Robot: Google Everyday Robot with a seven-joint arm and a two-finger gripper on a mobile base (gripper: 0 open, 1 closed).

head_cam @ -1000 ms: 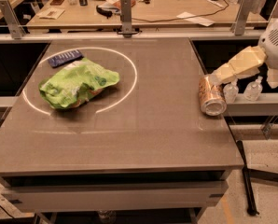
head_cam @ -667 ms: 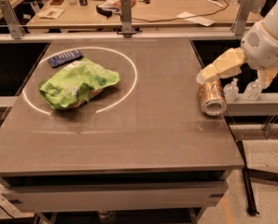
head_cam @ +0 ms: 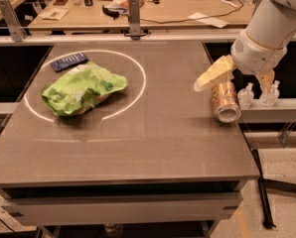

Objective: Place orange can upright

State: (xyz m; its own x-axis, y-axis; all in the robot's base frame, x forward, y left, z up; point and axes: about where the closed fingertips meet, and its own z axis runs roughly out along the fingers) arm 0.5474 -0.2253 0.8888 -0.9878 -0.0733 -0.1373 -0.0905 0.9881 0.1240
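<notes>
The orange can [head_cam: 224, 101] lies on its side near the table's right edge, its silver end facing the front. My gripper [head_cam: 239, 77] hangs just above it. One cream finger [head_cam: 213, 74] points left over the can's far end, and the other finger [head_cam: 266, 78] is to the right, beyond the table edge. The jaws stand apart and hold nothing. The can rests on the table, not gripped.
A lime-green snack bag [head_cam: 81, 88] lies inside a white circle on the left of the table [head_cam: 153, 133], with a dark blue packet [head_cam: 68, 61] behind it. Two small clear bottles [head_cam: 246, 95] stand on the rail right of the can. A cluttered bench runs along the back.
My arm and gripper have moved left, from beside the table's right edge to over the can. The can has not moved.
</notes>
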